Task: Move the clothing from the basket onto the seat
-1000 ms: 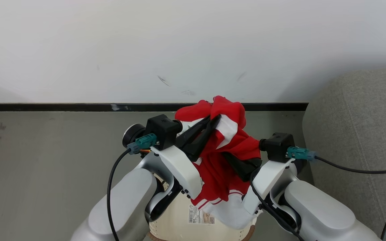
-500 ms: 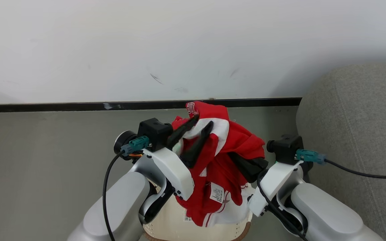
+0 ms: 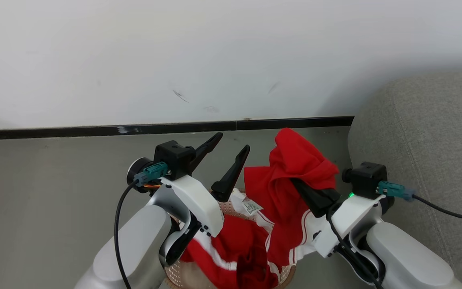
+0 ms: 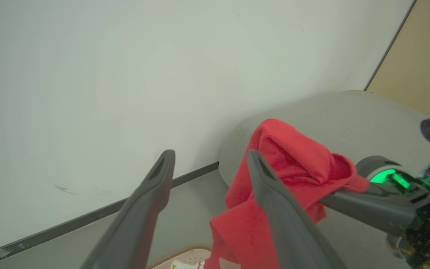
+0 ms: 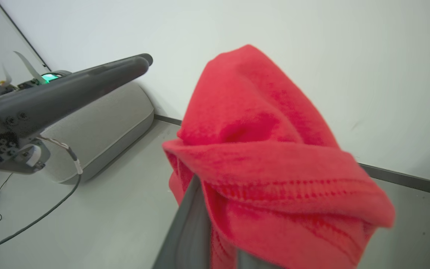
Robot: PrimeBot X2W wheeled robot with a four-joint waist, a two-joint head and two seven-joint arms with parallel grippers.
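The clothing is thin matt cloth, the seat coarse woven fabric, the basket perforated plastic.

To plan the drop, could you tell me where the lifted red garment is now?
In the head view the garment hangs from the shut right hand, right of centre above the basket, between the open left hand and the seat.

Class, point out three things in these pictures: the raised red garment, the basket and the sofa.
red garment (image 3: 295,168), head view, its raised bunched fold.
basket (image 3: 291,276), head view, its brown rim.
sofa (image 3: 427,132), head view, its grey rounded top.
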